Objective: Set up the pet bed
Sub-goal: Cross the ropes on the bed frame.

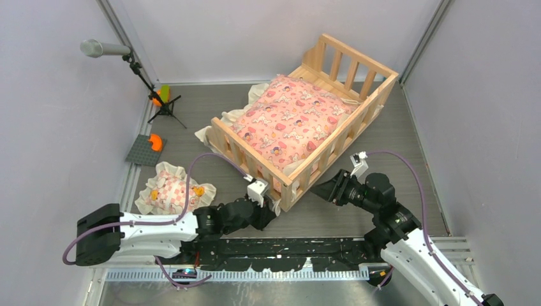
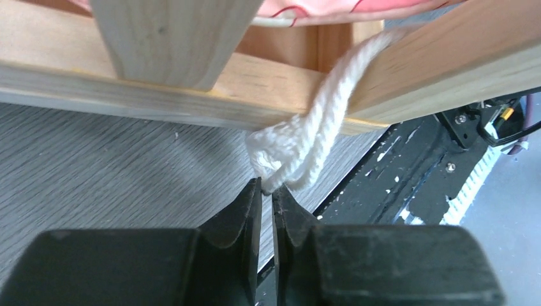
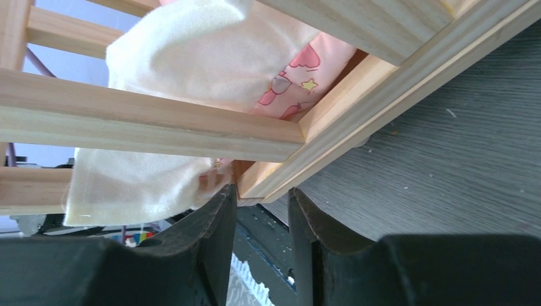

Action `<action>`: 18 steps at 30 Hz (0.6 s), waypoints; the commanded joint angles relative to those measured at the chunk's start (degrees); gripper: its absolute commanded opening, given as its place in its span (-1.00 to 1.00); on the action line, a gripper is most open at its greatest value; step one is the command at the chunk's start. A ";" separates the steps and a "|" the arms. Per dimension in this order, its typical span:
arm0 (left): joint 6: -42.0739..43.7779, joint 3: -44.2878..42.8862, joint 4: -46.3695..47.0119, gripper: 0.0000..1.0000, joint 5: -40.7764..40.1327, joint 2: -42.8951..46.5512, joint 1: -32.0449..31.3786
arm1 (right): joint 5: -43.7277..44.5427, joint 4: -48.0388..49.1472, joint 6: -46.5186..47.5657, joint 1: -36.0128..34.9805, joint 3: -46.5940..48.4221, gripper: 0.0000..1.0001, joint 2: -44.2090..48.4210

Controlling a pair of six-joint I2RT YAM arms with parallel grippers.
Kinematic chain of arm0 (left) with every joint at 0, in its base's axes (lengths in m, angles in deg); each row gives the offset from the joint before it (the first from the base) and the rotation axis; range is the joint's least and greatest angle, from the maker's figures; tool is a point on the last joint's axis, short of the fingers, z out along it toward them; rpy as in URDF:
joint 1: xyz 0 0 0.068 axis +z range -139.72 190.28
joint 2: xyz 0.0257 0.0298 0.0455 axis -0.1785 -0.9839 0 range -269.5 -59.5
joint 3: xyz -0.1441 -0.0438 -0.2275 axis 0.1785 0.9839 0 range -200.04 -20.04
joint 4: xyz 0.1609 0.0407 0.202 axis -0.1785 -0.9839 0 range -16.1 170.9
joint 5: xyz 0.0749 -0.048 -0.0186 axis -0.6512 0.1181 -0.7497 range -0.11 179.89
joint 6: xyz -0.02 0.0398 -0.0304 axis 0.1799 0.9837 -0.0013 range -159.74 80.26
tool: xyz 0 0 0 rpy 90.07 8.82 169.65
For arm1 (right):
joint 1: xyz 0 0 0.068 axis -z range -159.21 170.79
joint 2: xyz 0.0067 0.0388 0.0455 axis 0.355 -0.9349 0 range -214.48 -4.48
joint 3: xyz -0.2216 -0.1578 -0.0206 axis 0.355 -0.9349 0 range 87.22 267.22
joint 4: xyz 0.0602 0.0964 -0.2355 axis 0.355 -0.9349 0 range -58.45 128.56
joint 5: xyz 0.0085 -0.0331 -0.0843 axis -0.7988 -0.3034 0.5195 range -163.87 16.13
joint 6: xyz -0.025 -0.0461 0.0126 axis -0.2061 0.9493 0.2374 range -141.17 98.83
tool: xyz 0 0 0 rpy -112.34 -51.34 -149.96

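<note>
Pale, smooth-planed wood makes up the pet bed [image 1: 338,137], a slatted crib shape standing askew at the middle of the grey wood-grain worktop [image 1: 395,166]. A plump pink printed cushion [image 1: 290,118] with a soft cream frill fills it. At the bed's near corner the left hand [image 2: 268,191] has its fingers pressed almost together, pinching the looped end of a braided white cord [image 2: 312,127] that hangs over the base rail. The right hand [image 3: 261,197] sits spread at the bed's right side, just below the rail joint. A small frilled pillow [image 1: 169,191] lies crumpled at left.
</note>
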 commanded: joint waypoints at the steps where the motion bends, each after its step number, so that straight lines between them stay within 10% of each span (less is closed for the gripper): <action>1: -0.46 -3.08 3.79 -0.77 1.44 -0.60 -0.21 | -2.94 5.84 -4.45 -0.47 -0.14 -0.17 -0.07; 11: -0.74 -4.83 3.89 -1.00 3.81 -1.42 -0.27 | -0.18 -1.11 -3.01 -6.01 1.71 -0.17 1.30; 18: -0.74 -4.80 3.63 -1.00 3.73 -1.27 -0.32 | 22.42 -3.97 -2.03 -22.57 4.03 -0.16 1.80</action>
